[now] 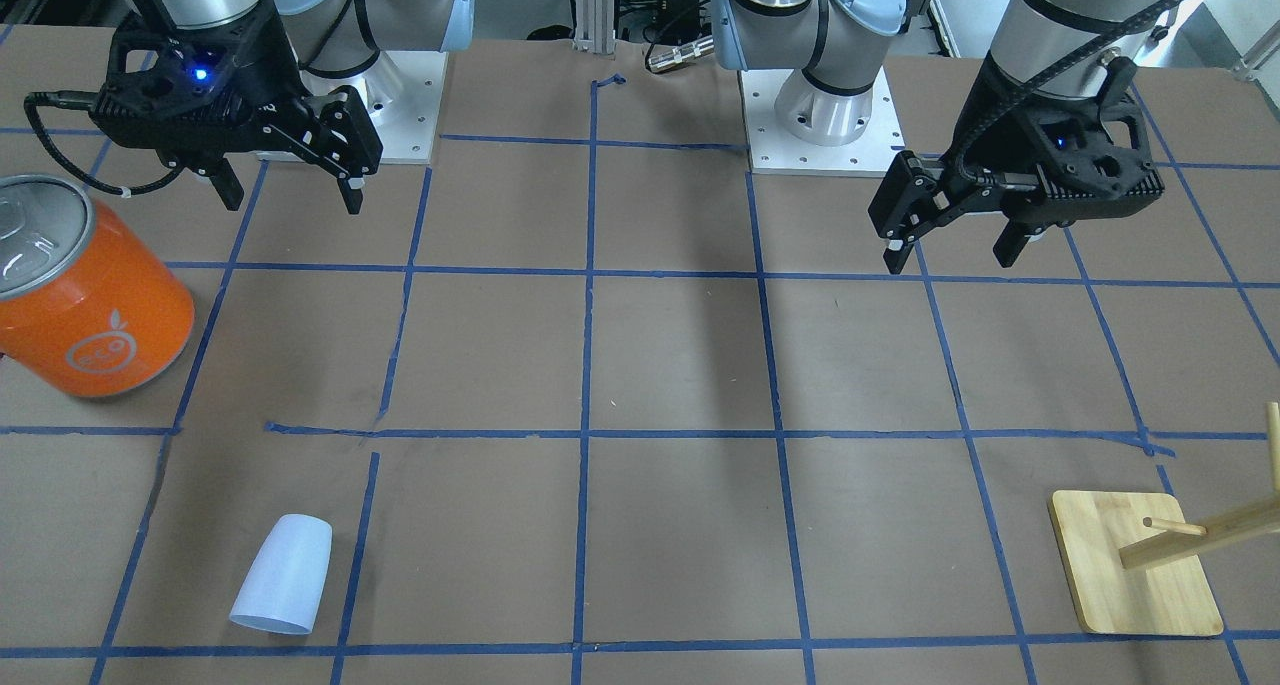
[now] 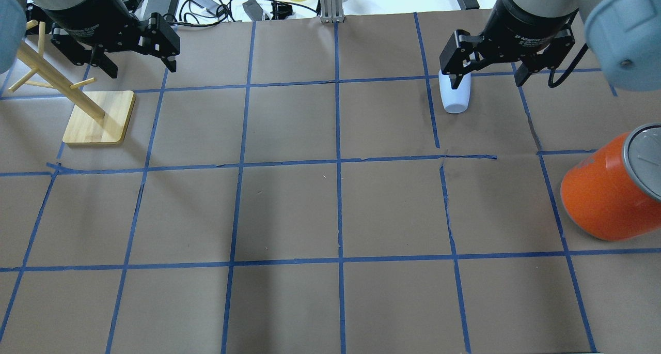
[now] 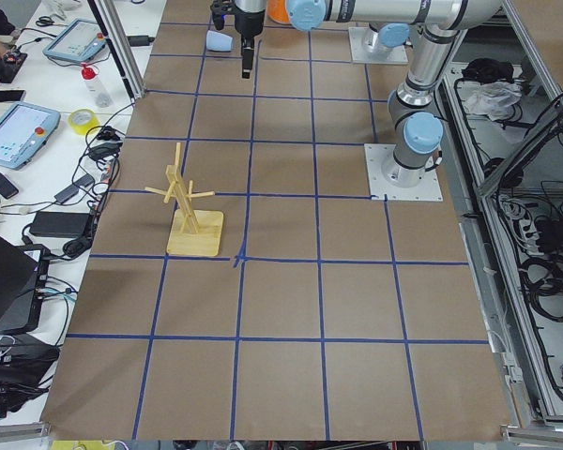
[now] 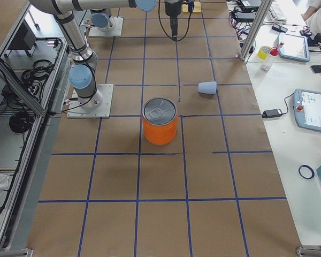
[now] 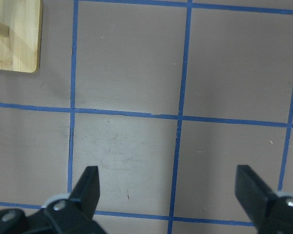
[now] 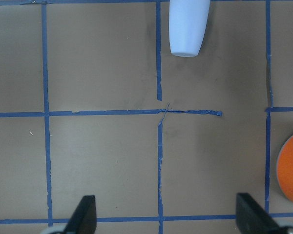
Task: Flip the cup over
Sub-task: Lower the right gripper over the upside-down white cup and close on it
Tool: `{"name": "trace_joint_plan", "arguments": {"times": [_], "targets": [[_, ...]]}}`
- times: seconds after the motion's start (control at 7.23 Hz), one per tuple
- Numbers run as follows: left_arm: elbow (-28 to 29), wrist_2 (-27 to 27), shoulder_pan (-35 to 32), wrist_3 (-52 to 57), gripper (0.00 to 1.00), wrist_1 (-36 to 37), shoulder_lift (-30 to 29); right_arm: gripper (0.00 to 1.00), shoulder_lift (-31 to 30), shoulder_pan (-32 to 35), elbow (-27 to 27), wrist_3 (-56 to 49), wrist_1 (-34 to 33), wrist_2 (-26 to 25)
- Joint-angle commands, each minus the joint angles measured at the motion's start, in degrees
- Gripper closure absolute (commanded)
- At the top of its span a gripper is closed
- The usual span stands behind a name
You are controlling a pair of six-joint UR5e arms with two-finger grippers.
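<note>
So the cup (image 1: 282, 575) is lying on its side on the worktop (image 1: 680, 355), out past the orange can (image 1: 95, 305) on the operators' side and a bit toward the middle. Its long axis runs pretty much straight away from the robot, narrow base pointing back at it and the wider rim end facing outward. The right tool (image 1: 292, 203) hangs in the air toward the middle of the table from the can, spread wide with nothing in it. In its wrist view the cup sits ahead, well beyond the fingers (image 6: 83, 217). The left tool (image 1: 950, 260) is spread wide and empty too, way across from the can, toward the wooden peg stand (image 1: 1135, 565), so the right arm is clearly the nearer one. My guess is it reaches outward and down, pinching across the cup's sides. The surface is flat brown paper with blue tape lines (image 1: 585, 365), so smooth plastic could roll or skid. The can's well apart from the cup and shouldn't crowd the reach.
</note>
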Motion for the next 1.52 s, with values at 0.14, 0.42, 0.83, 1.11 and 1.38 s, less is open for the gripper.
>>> {"name": "trace_joint_plan", "arguments": {"times": [0.14,0.42,0.83,1.11,1.38], "targets": [[-0.09,0.0,-0.04,0.0,0.0,0.0,0.0,0.0,0.55,-0.07,0.1,-0.68,-0.52,0.48],[-0.09,0.0,-0.04,0.0,0.0,0.0,-0.09,0.0,0.47,-0.07,-0.17,-0.69,-0.43,-0.22],[-0.09,-0.09,-0.04,0.0,0.0,0.0,0.0,0.0,4.83,-5.31,-0.52,-0.95,-5.77,0.31],[-0.09,0.0,-0.04,0.0,0.0,0.0,0.0,0.0,17.98,-7.1,-5.23,0.01,-15.25,0.13],[-0.09,0.0,-0.04,0.0,0.0,0.0,0.0,0.0,29.6,-6.92,-14.02,0.28,-16.34,0.66]]}}
